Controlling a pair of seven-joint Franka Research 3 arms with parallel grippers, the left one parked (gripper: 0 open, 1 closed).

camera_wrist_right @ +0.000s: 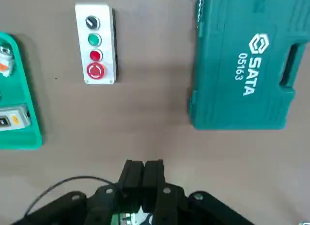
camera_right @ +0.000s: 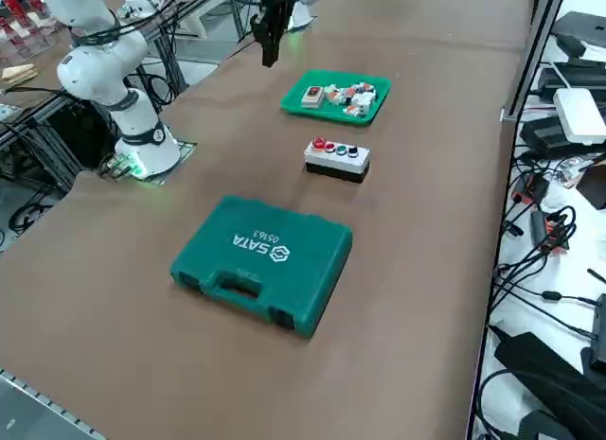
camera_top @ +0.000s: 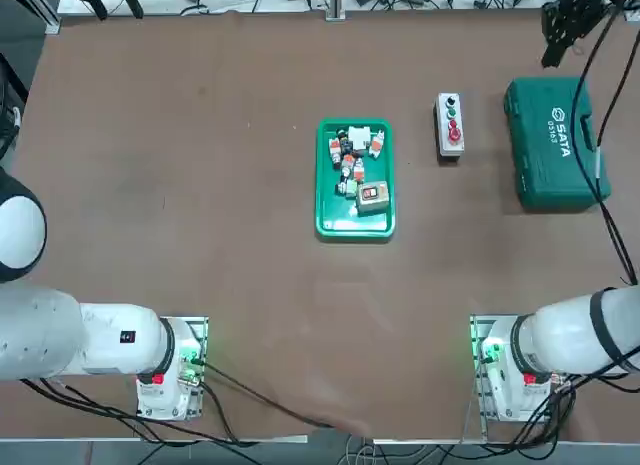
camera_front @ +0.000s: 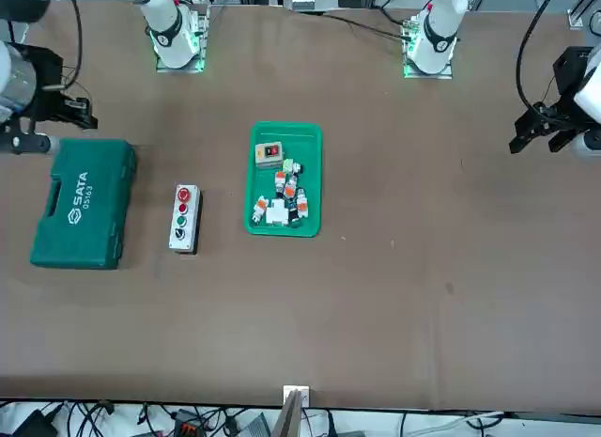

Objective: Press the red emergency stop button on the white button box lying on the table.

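This looks like a robotics lab or test workshop: two white robot arms [camera_top: 110, 340] stand bolted at one edge of a broad brown table [camera_front: 376, 296]. Black cables [camera_right: 535, 260] and adapters crowd a white bench [camera_right: 568, 317] along the table's far edge. Metal framing [camera_right: 537, 52] borders the tabletop, and a green tool case marked SATA [camera_right: 265, 260] lies on it.
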